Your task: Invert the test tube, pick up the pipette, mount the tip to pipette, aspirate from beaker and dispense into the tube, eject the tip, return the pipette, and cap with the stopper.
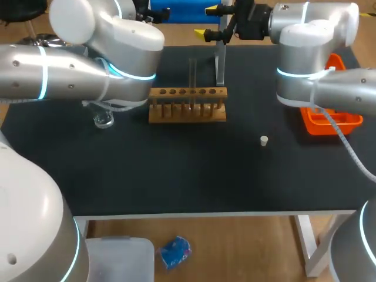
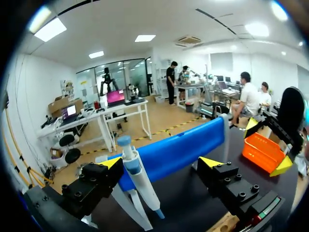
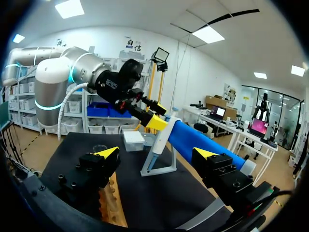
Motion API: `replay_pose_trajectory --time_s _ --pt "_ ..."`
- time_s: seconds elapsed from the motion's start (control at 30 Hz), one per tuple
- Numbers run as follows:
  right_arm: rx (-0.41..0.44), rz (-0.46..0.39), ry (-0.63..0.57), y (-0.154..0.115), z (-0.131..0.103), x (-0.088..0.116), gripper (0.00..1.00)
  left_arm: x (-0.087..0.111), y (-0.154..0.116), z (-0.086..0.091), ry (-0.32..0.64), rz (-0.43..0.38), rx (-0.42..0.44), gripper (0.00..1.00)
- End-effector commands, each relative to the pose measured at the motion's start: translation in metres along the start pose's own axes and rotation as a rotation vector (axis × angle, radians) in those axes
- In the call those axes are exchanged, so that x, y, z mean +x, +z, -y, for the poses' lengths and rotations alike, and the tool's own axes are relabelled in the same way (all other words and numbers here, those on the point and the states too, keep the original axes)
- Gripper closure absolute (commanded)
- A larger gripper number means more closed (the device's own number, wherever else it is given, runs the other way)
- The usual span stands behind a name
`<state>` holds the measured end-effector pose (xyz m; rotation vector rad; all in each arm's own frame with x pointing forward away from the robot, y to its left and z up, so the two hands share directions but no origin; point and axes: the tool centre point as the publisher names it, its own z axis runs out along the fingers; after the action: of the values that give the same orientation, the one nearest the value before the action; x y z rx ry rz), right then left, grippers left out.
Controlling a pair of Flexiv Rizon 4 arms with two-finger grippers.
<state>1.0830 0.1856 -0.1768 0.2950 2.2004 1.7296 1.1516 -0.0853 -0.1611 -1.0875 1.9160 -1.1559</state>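
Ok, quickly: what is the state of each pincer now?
Left pincer: open, holding nothing; the pipette stands close beside one finger.
Right pincer: open, holding nothing.

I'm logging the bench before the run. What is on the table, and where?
rack: one, wooden, table's middle.
test tube: one, clear, standing in the rack.
beaker: one, clear, left of the rack.
stopper: one, white, right of the rack.
bin: one, orange, table's right edge.
stand: one, grey, behind the rack.
pipette: one, white and blue, on the stand.
box: one, white, near the stand.
left tool: one, yellow-tipped, open, pipette between its fingers.
right tool: one, yellow-tipped, open, facing the stand.
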Motion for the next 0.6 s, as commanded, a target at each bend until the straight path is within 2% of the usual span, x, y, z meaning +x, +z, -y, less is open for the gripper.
replay_pose_trajectory --time_s 0.03,0.07,0.13,0.2,0.23,0.27,0.33,0.43,0.6 --pt "0.001 0.001 0.000 -0.001 0.000 0.000 0.00 -0.013 -0.034 0.015 0.147 -0.299 0.039 0.00" --pt "0.001 0.001 0.000 -0.001 0.000 0.000 0.00 -0.015 -0.039 0.018 0.173 -0.311 0.046 0.00" --pt "0.001 0.001 0.000 -0.001 0.000 0.000 0.00 -0.021 -0.044 0.021 0.223 -0.403 0.070 0.00" --pt "0.001 0.001 0.000 -0.001 0.000 0.000 0.00 -0.028 -0.050 0.024 0.252 -0.443 0.085 0.00" --pt "0.001 0.001 0.000 -0.001 0.000 0.000 0.00 -0.030 -0.053 0.025 0.273 -0.506 0.111 0.00" --pt "0.001 0.001 0.000 -0.001 0.000 0.000 0.00 -0.032 -0.056 0.026 0.294 -0.524 0.123 0.00" --pt "0.001 0.001 0.000 -0.001 0.000 0.000 0.00 -0.038 -0.061 0.028 0.301 -0.584 0.158 0.00" --pt "0.001 0.001 0.000 -0.001 0.000 0.000 0.00 -0.045 -0.066 0.030 0.322 -0.653 0.190 0.00" --pt "0.001 0.001 0.000 -0.001 0.000 0.000 0.00 -0.053 -0.074 0.027 0.389 -0.706 0.213 0.00"
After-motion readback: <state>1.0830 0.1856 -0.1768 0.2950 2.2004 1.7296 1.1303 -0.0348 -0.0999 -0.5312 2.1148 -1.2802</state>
